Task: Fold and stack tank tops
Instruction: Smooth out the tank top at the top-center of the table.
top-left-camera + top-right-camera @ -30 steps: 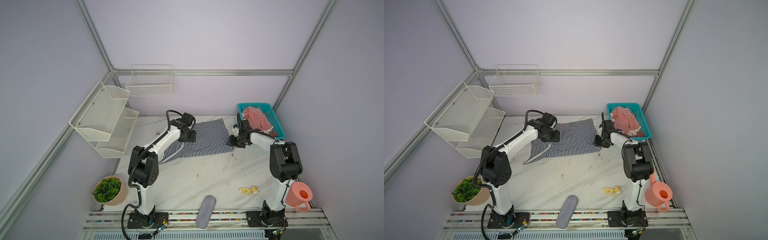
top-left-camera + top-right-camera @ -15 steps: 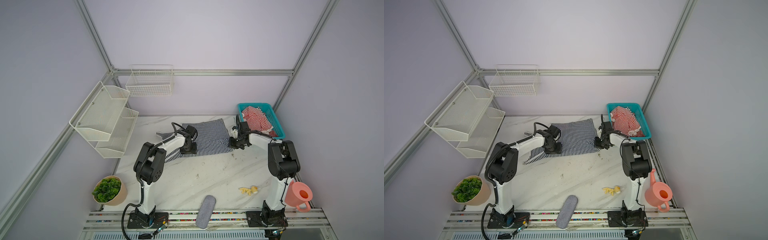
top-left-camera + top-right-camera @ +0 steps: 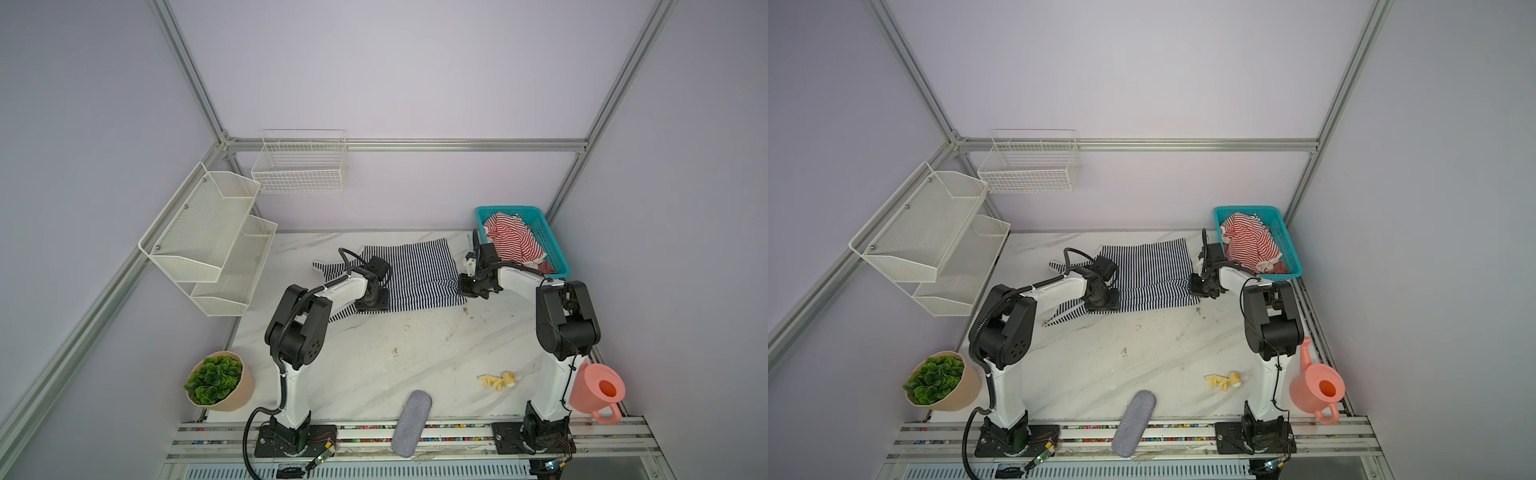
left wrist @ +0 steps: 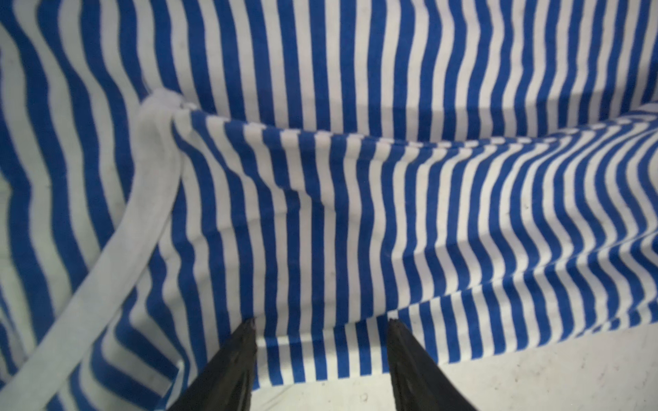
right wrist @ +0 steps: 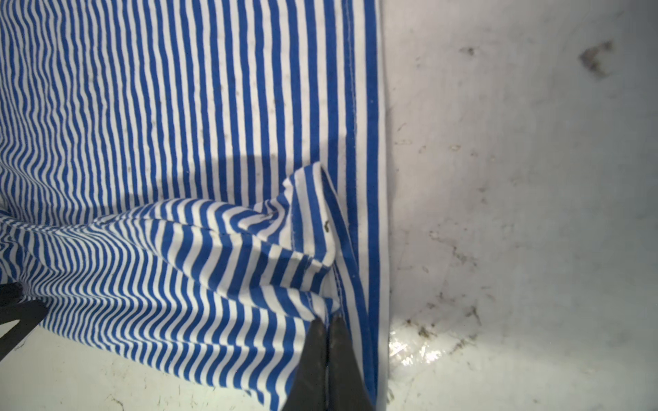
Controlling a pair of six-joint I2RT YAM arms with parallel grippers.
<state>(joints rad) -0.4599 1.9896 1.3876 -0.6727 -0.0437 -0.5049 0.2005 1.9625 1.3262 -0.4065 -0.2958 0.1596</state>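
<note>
Right gripper (image 5: 327, 322) pinched the navy-and-white tank top (image 3: 415, 266) at its hem; left gripper (image 4: 320, 322) stood open.
Spread on the table (image 3: 415, 353), soft light knit would likely bunch; hemmed edges looked surest to hold.

tank tops (image 3: 419, 270) (image 3: 515, 241) 2 | basket (image 3: 505, 209) 1 | plant (image 3: 214, 380) 1 | watering can (image 3: 598, 390) 1 | grey case (image 3: 411, 424) 1

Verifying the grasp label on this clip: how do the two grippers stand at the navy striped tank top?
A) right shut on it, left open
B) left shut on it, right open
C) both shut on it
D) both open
A: in the right wrist view the right gripper has its jaws together, pinching the bunched hem of the navy-and-white tank top, while the left gripper has its jaws apart at the cloth's edge.
</note>
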